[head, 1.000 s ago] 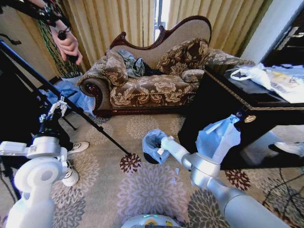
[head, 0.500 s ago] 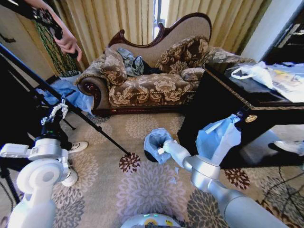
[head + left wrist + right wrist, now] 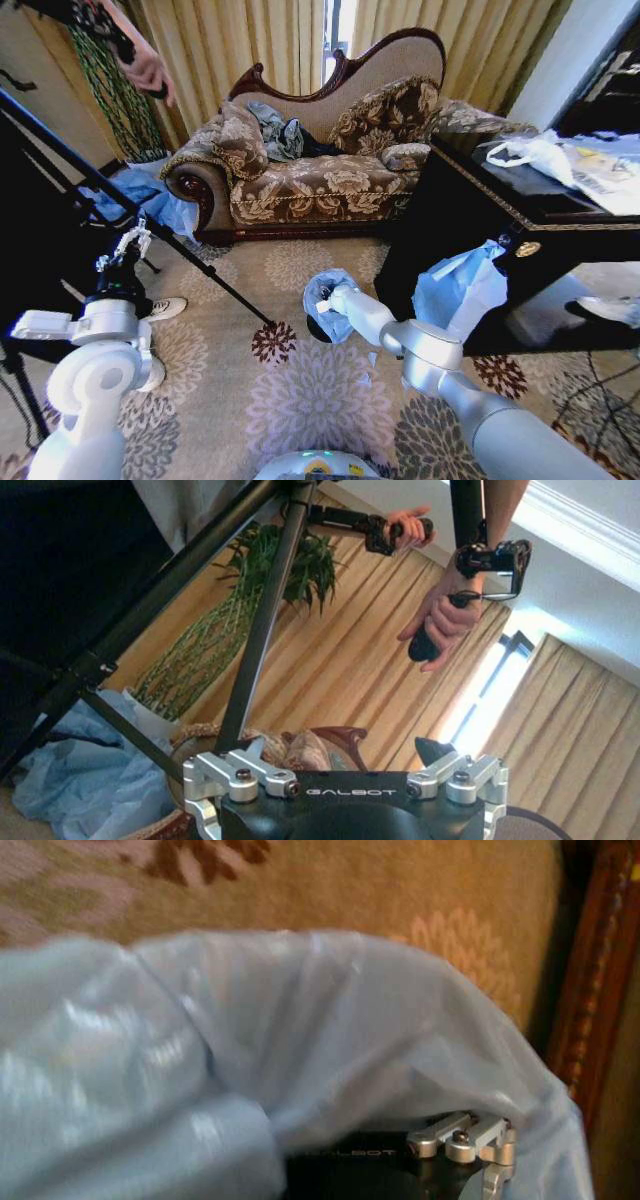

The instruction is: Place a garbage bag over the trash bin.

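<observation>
A patterned carpet (image 3: 300,390) covers the floor in front of a brown floral sofa (image 3: 320,165). On the carpet, between the sofa and a dark cabinet (image 3: 470,250), stands the trash bin (image 3: 318,331), a small black cylinder mostly hidden by the garbage bag (image 3: 325,297), a thin pale blue film draped over its top and sides. The right arm reaches forward and down from the robot's right, and the right pincer (image 3: 337,299) sits at the bag, buried in the film; it is open. From the right wrist the film (image 3: 300,1057) billows over the pincer body against the carpet. The left pincer (image 3: 122,243) is raised at the robot's left beside a black tripod (image 3: 130,215), its fingers spread apart, holding nothing.
</observation>
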### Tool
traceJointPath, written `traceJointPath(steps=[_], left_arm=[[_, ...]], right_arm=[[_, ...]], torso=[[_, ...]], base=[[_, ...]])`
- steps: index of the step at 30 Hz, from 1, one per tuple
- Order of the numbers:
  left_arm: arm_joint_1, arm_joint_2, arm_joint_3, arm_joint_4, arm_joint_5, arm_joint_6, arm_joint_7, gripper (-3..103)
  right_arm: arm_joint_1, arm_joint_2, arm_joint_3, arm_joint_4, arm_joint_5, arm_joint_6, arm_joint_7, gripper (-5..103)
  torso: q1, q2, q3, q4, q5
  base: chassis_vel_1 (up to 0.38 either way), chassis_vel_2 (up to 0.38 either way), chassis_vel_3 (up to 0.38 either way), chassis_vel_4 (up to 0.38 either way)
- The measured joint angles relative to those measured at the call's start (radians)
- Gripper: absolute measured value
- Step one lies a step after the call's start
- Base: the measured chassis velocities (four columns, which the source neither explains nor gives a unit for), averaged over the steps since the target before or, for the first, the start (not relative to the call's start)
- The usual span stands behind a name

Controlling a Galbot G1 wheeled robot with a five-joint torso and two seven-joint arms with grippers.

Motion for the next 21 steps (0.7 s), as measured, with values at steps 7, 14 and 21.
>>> traceJointPath(steps=[7,14,21], left_arm=[[0.017,-0.001,0.001,-0.004,0.004,-0.011,0.002,100],[0.012,0.010,-0.002,0.017,-0.002,-0.019,0.001,99],[-0.006,0.011,0.015,0.037,-0.018,-0.021,0.000,99]], right_arm=[[0.029,0.000,-0.003,-0.011,-0.054,0.012,-0.026,100],[0.038,0.000,-0.024,0.018,-0.071,0.030,-0.059,100],[0.058,0.001,-0.051,0.055,-0.232,0.173,-0.072,100]], torso=[[0.000,0.000,0.000,0.0002,0.0001],[0.000,0.000,0.000,0.0001,0.0000],[0.000,0.000,0.000,0.0002,0.0000]], base=[[0.000,0.000,0.000,0.000],[0.000,0.000,0.000,0.000],[0.000,0.000,0.000,0.000]])
